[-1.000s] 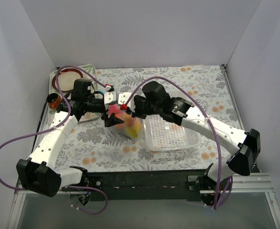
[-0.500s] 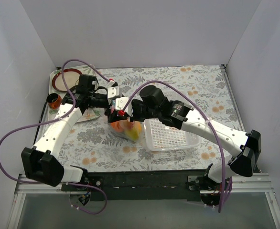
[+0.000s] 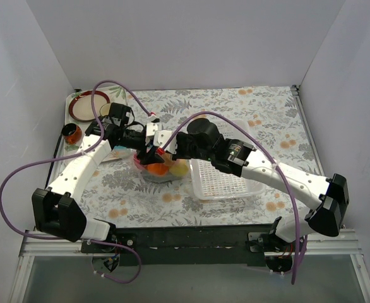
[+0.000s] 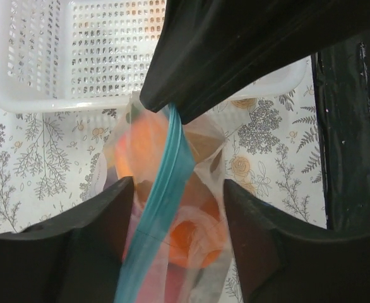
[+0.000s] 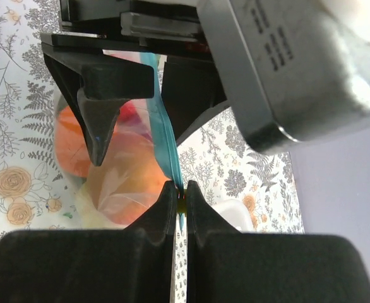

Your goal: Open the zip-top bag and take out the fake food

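The zip-top bag (image 3: 165, 169) sits on the floral cloth left of the basket, with orange, yellow and red fake food (image 3: 162, 168) inside. My right gripper (image 3: 166, 153) is shut on the bag's blue zip strip (image 5: 166, 148), pinching it at the tips (image 5: 180, 192). My left gripper (image 3: 151, 150) is open. In the left wrist view its jaws (image 4: 179, 189) straddle the strip (image 4: 166, 189) and an orange food piece (image 4: 194, 243) without pinching. Its black fingers (image 5: 100, 110) show just beyond the strip in the right wrist view.
A white mesh basket (image 3: 230, 181) stands right of the bag and also shows in the left wrist view (image 4: 77, 57). A small orange jar (image 3: 71, 134) and a red-rimmed plate (image 3: 84, 106) sit at the back left. Side walls enclose the table.
The left arm has moved down a little and its gripper has closed in on the bag's mouth beside the right gripper. The bag has dropped lower and spread on the cloth.
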